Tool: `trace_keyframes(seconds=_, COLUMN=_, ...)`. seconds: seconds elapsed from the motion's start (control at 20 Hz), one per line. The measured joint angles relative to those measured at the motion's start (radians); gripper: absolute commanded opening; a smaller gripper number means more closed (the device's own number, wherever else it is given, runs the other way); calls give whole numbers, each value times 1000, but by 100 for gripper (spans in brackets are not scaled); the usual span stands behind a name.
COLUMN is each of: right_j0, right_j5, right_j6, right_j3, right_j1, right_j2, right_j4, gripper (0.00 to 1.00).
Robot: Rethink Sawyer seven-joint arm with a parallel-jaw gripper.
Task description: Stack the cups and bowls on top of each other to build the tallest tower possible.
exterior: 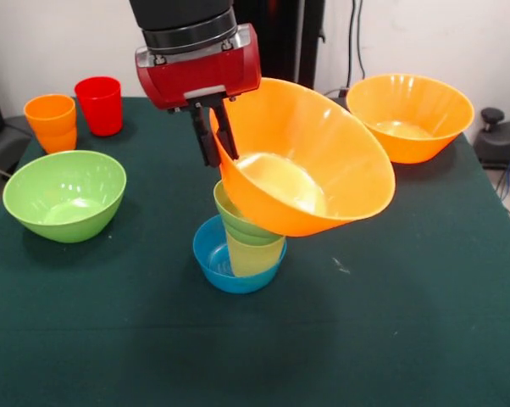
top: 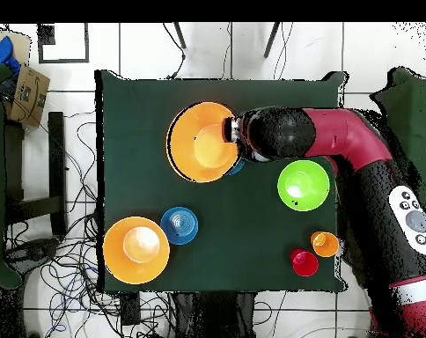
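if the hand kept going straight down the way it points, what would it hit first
Most likely the stack right under it: the hand pinches the rim of the tilted big orange bowl, with the small green cup and yellow cup just below. Depth is uncertain.

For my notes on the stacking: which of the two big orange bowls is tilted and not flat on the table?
The orange bowl at the gripper, leaning atop the tower. The other orange bowl sits upright on the table, alone at the far corner.
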Motion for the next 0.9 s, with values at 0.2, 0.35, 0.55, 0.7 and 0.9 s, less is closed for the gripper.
trace_keyframes(seconds=0.2, right_j0=1, right_j5=24, right_j6=0, right_j3=-8, right_j1=0, right_j2=0, right_j4=-12, gripper=0)
trace_keyframes(seconds=0.35, right_j0=2, right_j5=63, right_j6=0, right_j3=-11, right_j1=1, right_j2=-1, right_j4=-22, gripper=0)
trace_keyframes(seconds=0.55, right_j0=2, right_j5=96, right_j6=0, right_j3=-11, right_j1=2, right_j2=-1, right_j4=-25, gripper=0)
trace_keyframes(seconds=0.7, right_j0=2, right_j5=124, right_j6=0, right_j3=-11, right_j1=2, right_j2=-1, right_j4=-26, gripper=0)
trace_keyframes(seconds=0.9, right_j0=2, right_j5=148, right_j6=0, right_j3=-11, right_j1=2, right_j2=-1, right_j4=-26, gripper=0)
